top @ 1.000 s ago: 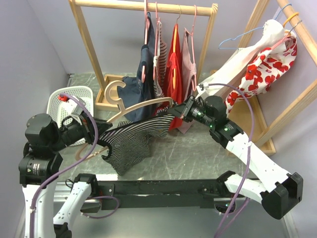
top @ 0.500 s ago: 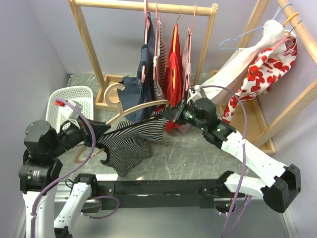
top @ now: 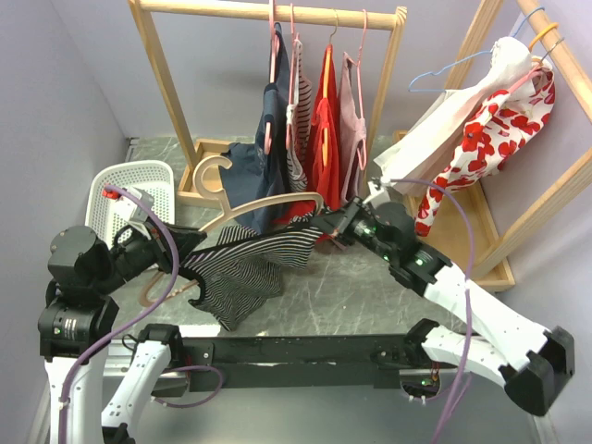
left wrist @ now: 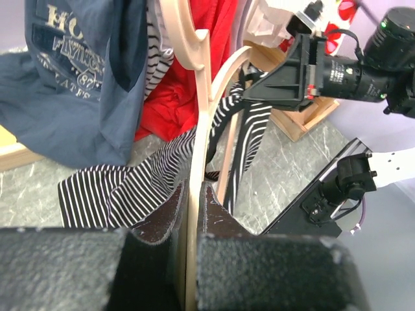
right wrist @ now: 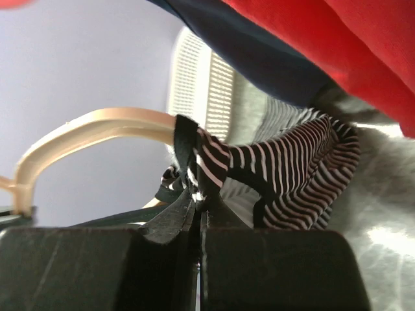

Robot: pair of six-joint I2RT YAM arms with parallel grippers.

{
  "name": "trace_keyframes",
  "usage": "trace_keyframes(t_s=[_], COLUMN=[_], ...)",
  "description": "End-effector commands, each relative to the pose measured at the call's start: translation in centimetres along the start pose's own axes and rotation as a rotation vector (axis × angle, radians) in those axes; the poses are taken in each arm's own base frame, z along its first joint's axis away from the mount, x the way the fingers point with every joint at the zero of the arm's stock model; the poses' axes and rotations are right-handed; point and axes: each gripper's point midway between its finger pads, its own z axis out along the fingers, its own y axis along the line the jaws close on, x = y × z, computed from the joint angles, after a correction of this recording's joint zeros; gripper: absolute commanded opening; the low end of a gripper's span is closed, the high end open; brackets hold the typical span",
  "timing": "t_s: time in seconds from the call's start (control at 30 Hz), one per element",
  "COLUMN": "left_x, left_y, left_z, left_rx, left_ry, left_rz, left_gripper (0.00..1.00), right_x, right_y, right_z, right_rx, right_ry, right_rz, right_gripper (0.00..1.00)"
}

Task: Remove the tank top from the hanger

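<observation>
Striped tank top [top: 242, 268] hangs mid-air above the table [top: 324, 289], draped on the wooden hanger [top: 268, 198] between the two arms. Its bulk sags below the hanger's left half and one strap is stretched out toward the hanger's right tip. Not off yet: in the left wrist view fabric loops round the hanger arm, so removal looks partway at best. Left to do, by my read: slip that strap past the tip, then free the other side. Right gripper [top: 330, 225] is clenched on the strap right at the hanger end, cloth pinched between its jaws. Left gripper [top: 176, 252] clamps the hanger's wood near the other end; the top hangs just beside and under those jaws, not in them as far as visible
</observation>
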Motion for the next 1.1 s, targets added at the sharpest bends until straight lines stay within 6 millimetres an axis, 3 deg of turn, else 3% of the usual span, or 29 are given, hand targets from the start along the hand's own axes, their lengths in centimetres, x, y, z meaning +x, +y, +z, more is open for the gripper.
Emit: trace_keyframes(t_s=[0.0, 0.13, 0.2, 0.37, 0.4, 0.47, 0.5, 0.57, 0.73, 0.83, 1.07], left_x=[-11.5, -11.9, -11.9, -11.7, -11.5, -11.4, -11.3, -11.0, -10.6, -10.4, -9.6], left_y=[-1.5, -1.8, -2.2, -3.0, -3.4, -3.6, -3.7, -3.4, -2.9, -2.9, -1.9], left_z=[-3.4, -3.6, -3.6, -3.2, -3.1, -2.8, -2.8, -2.4, -1.7, -1.6, -0.8], left_rx=[-0.113, -0.099, -0.082, -0.018, 0.011, 0.032, 0.044, 0.046, 0.050, 0.047, 0.030], left_ry=[-0.427, -0.467, -0.469, -0.468, -0.463, -0.472, -0.473, -0.457, -0.425, -0.413, -0.348], left_rz=[0.264, 0.264, 0.268, 0.268, 0.262, 0.259, 0.253, 0.246, 0.237, 0.242, 0.247], left_gripper=[0.01, 0.01, 0.01, 0.01, 0.01, 0.01, 0.01, 0.01, 0.01, 0.01, 0.01], right_x=[0.3, 0.5, 1.9, 2.8, 3.2, 3.2, 3.8, 3.8, 3.3, 4.3, 7.0], right_y=[-6.6, -7.3, -7.0, -6.5, -7.4, -6.7, -7.3, -6.6, -7.3, -7.1, -11.0], right_z=[-1.5, -1.0, -0.5, 0.8, 1.2, 1.7, 2.1, 2.3, 2.7, 2.7, 3.1], right_rx=[0.191, 0.141, 0.114, 0.097, 0.136, 0.119, 0.146, 0.115, 0.168, 0.212, 0.459], right_ry=[-0.059, -0.009, 0.080, 0.163, 0.190, 0.224, 0.255, 0.270, 0.254, 0.310, 0.448], right_rz=[0.146, 0.257, 0.292, 0.270, 0.255, 0.229, 0.226, 0.203, 0.072, -0.125, -0.462], right_gripper=[0.00, 0.00, 0.00, 0.00, 0.00, 0.00, 0.00, 0.00, 0.00, 0.04, 0.08])
